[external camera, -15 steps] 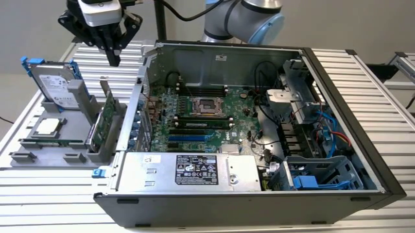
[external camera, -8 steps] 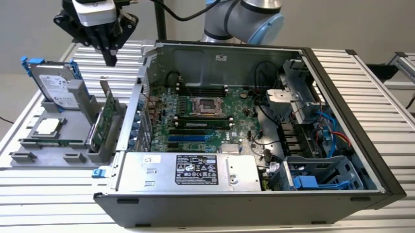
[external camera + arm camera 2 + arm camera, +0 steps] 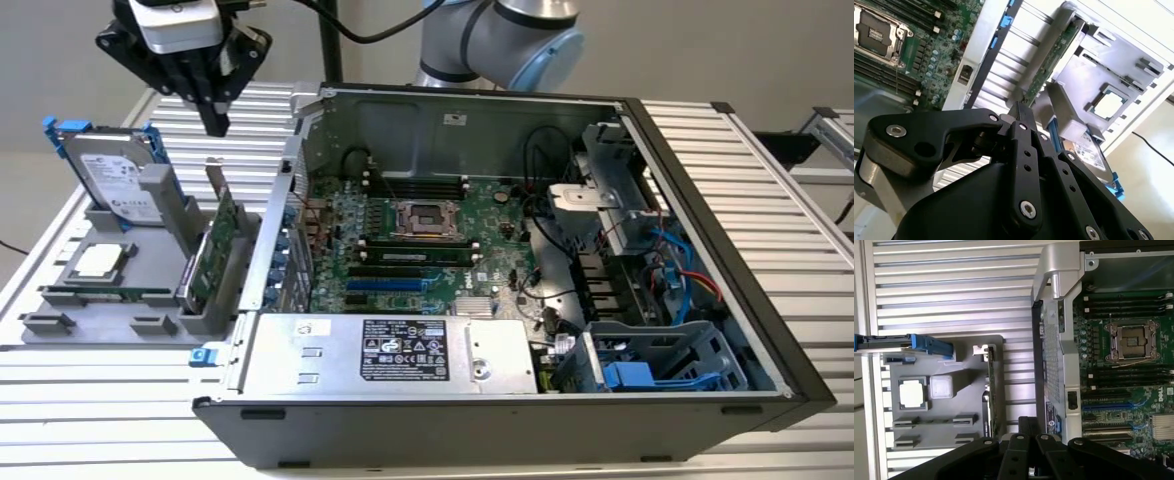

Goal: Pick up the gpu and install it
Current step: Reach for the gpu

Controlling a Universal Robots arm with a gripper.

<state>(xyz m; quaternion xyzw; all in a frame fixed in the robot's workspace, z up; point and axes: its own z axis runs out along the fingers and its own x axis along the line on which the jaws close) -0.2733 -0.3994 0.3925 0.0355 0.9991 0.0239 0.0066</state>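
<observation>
The gripper [image 3: 214, 120] is being carried high over the far part of the scene, toward the exterior view's left. Its black fingers are being pressed together into a narrow point, with nothing between them. The gpu [image 3: 220, 243] is being kept upright on its long edge in a slot of the grey holder [image 3: 80, 325], directly below the gripper and well apart from it, with open air between them. Its green board is being shown toward the exterior view's right, where the open computer case [image 3: 534, 425] is lying on its side just beside the holder.

In the first wrist view the gpu [image 3: 991, 390] is being seen edge-on as a thin line, and the closed fingertips [image 3: 1029, 426] are being seen just to one side of that line, near one end of it. In the second wrist view the fingertips [image 3: 1021, 117] are being pointed toward the card [image 3: 1054, 55], which is standing between the case wall and the rest of the holder.

A silver hard drive [image 3: 114, 180] with blue rails is being propped upright at the far end of the holder, on the exterior view's left of the gpu. A square processor chip [image 3: 100, 262] is lying flat nearer on the holder. The motherboard [image 3: 400, 250] is being exposed inside the case.
</observation>
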